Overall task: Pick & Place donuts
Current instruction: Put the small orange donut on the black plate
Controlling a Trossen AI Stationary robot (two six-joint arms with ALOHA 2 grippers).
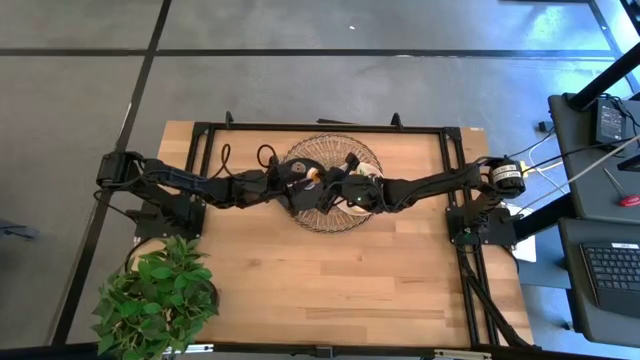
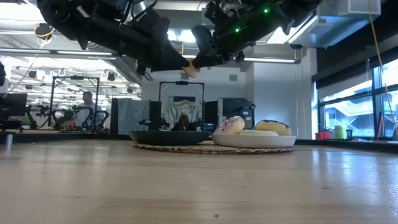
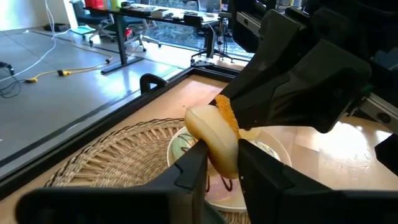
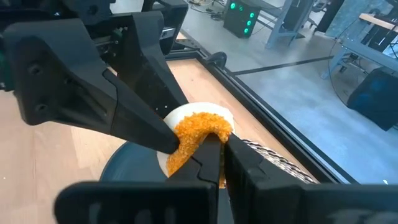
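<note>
The left gripper (image 1: 303, 180) and the right gripper (image 1: 322, 182) met above the woven mat (image 1: 332, 183), both pinching one cream donut (image 3: 214, 140) with an orange crumb face, held on edge in the air. On the table, the black plate (image 2: 169, 137) sat left of the white plate (image 2: 254, 140), which held more donuts (image 2: 273, 127).

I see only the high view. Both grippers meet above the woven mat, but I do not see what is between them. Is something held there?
Observer: Yes. The left gripper has its jaws shut on a cream donut with orange crumbs.
Operator: And the right one?
Observer: The right gripper pinches the same donut at its crumbed edge.
Operator: Does it touch a plate?
Observer: No. In the low view it hangs in the air above the black plate, which stands next to the white plate.
</note>
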